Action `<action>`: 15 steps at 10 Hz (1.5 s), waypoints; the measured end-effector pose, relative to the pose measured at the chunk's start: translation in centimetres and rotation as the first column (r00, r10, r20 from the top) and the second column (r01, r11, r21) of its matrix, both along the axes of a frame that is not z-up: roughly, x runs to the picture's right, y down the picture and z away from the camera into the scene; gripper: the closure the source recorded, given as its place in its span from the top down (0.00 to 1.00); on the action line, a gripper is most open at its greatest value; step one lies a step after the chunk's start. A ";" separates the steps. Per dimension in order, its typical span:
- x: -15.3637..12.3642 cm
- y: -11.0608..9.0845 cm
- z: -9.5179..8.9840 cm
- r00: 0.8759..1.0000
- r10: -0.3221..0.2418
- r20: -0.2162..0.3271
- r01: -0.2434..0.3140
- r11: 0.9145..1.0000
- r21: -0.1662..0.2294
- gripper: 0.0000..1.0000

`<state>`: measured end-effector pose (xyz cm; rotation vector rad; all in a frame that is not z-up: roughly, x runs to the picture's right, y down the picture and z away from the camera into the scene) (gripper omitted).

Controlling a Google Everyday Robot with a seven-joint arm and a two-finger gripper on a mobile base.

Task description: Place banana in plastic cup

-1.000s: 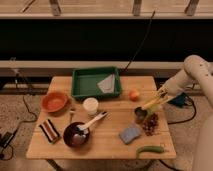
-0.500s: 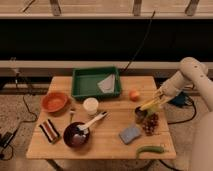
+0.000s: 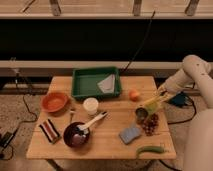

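Observation:
The banana (image 3: pixel 156 101) is a yellow, elongated shape slanting down to the left at the table's right side. Its lower end meets the pale lime-green plastic cup (image 3: pixel 144 108); whether it sits inside the cup I cannot tell. My gripper (image 3: pixel 163 92) is at the banana's upper right end, at the tip of the white arm that comes in from the right. Whether it still touches the banana cannot be made out.
A dark cup (image 3: pixel 141 116) and grapes (image 3: pixel 150 124) sit just below the plastic cup, with an orange fruit (image 3: pixel 134 94) to its left. Also on the table (image 3: pixel 110 147): a green tray (image 3: pixel 80 85), a white cup (image 3: pixel 90 105), an orange bowl (image 3: pixel 54 101), a dark bowl (image 3: pixel 76 136), a blue sponge (image 3: pixel 130 133) and a green vegetable (image 3: pixel 150 149).
The arm has shifted only slightly near the right table edge. The banana has shifted slightly, and the plastic cup stays in about the same spot.

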<state>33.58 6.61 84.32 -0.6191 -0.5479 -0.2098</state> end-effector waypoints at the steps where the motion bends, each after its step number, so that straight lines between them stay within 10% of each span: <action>1: 0.3 0.0 0.2 1.000 0.001 -0.008 -0.001 1.000 -0.002 0.80; 15: 0.9 0.2 0.6 1.000 -0.007 -0.029 0.007 1.000 -0.009 0.80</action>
